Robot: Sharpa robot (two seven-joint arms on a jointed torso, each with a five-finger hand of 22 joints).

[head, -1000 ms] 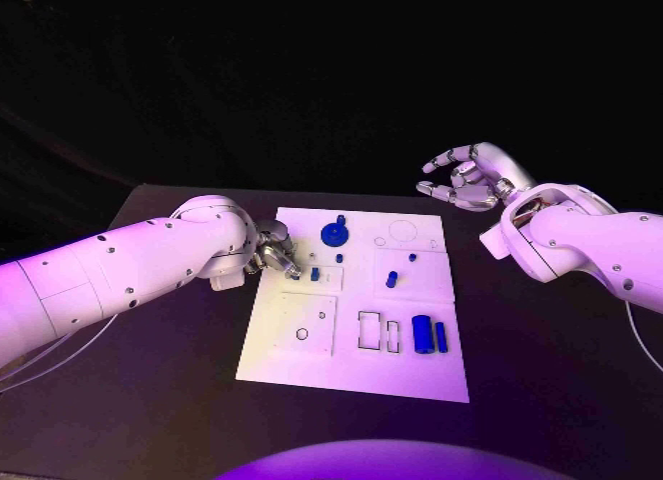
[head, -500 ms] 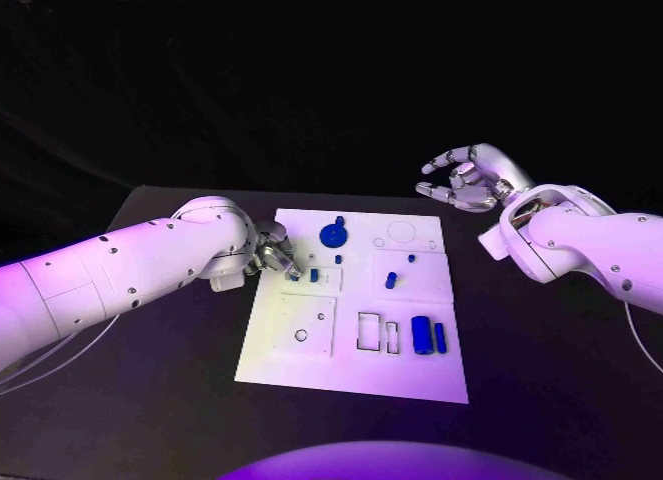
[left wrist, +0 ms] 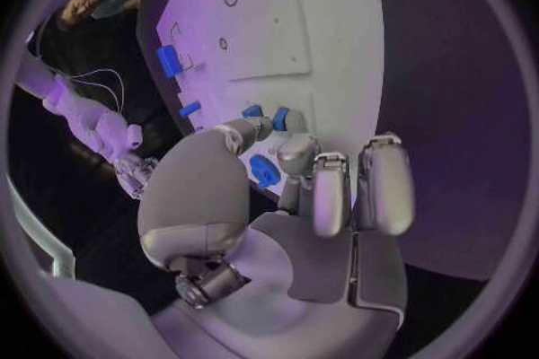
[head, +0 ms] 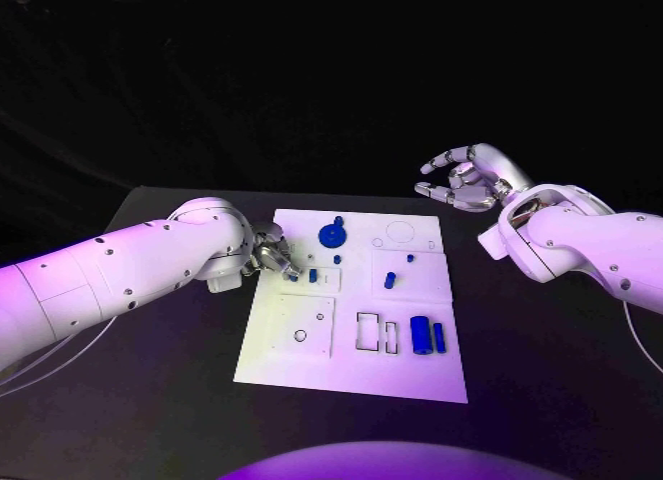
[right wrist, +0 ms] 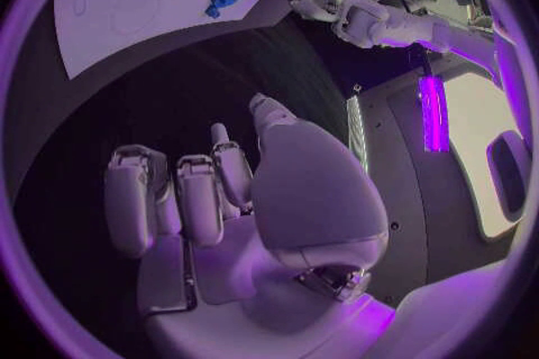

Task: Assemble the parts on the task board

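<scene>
Head view: white task board (head: 288, 365) at frame centre on the black table (head: 158, 420), carrying blue parts (head: 333, 235); left hand (head: 272, 253) at its left edge; right hand (head: 468, 178), upper right, fingers loosely curled, holding nothing. Left wrist view: fingertips (left wrist: 295, 154) pinch a small blue part (left wrist: 265, 170) over the board.

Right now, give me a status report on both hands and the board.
Left hand fingers on a small blue part at task board edge. Right hand loosely curled, off board. Nothing blocking.
</scene>
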